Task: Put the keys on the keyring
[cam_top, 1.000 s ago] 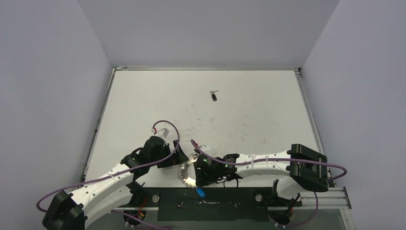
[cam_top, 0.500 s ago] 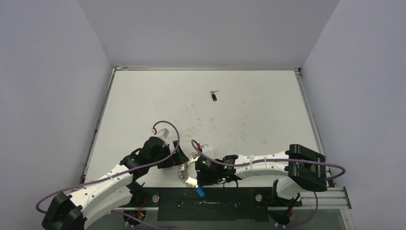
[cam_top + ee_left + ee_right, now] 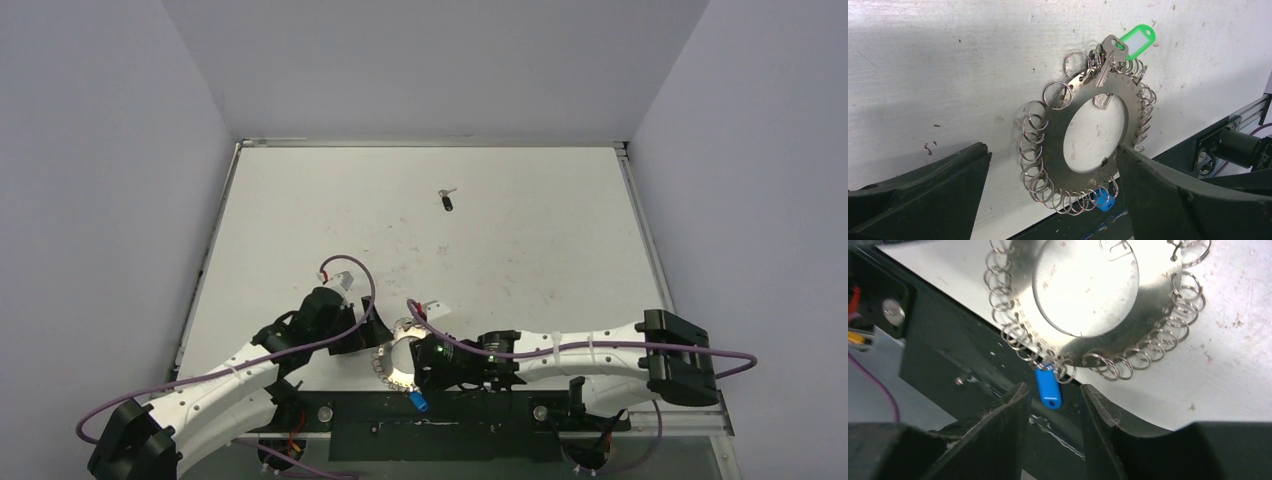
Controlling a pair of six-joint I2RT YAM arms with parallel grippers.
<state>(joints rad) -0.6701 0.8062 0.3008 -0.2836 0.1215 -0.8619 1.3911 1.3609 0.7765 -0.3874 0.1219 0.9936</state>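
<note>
Top external view: keyring at the near edge, arms crowding it

The keyring lies flat at the near edge of the table, near its middle, and from above the two wrists cover much of it. The left gripper stands spread wide, one finger on each side of the ring; whether either touches it cannot be told. The right gripper has its jaws part-way apart with nothing pinched. A blue tag hanging off the ring past the table edge sits just beyond its tips. A green tag and a silver key sit on the ring's far side. The keys lie well apart from it, toward the far edge: a black head and a silver glint, too small to tell whether one or two.
</note>
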